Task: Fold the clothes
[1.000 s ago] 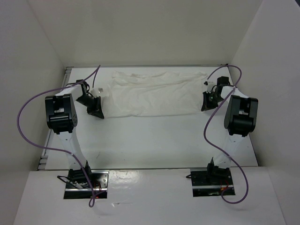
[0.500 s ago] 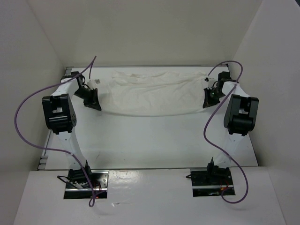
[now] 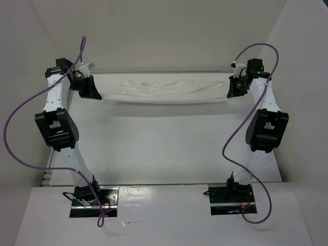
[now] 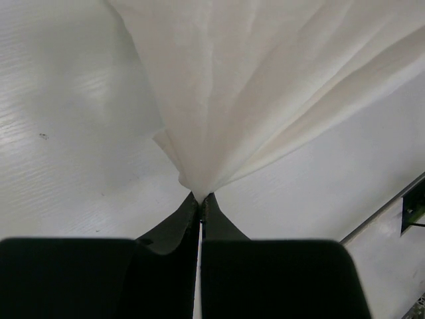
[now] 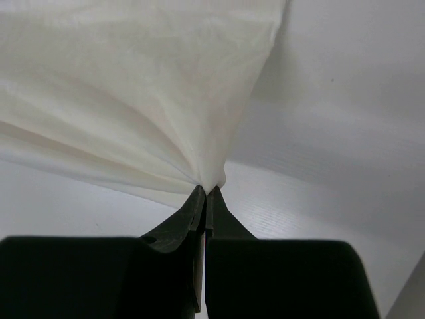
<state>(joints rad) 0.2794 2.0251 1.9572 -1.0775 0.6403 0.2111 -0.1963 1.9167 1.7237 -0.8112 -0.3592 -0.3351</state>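
The clothes (image 3: 164, 90), a thin white wrinkled garment, hang stretched in a sagging band across the far part of the table, held up at both ends. My left gripper (image 3: 94, 94) is shut on the left end of the clothes (image 4: 219, 100), the cloth fanning out from its black fingertips (image 4: 192, 207). On the opposite side, my right gripper (image 3: 231, 93) is shut on the right end of the clothes (image 5: 133, 86), pinched between its fingertips (image 5: 196, 198). Both arms are raised and reach far back.
White walls enclose the table (image 3: 164, 143) on the left, back and right. A metal rail (image 3: 47, 169) runs along the left table edge. Purple cables (image 3: 230, 138) loop from both arms. The arm bases (image 3: 92, 197) sit at the near edge.
Both grippers have lifted and moved toward the back wall, pulling the near edge of the clothes up off the table, so the garment now hangs as a narrow band.
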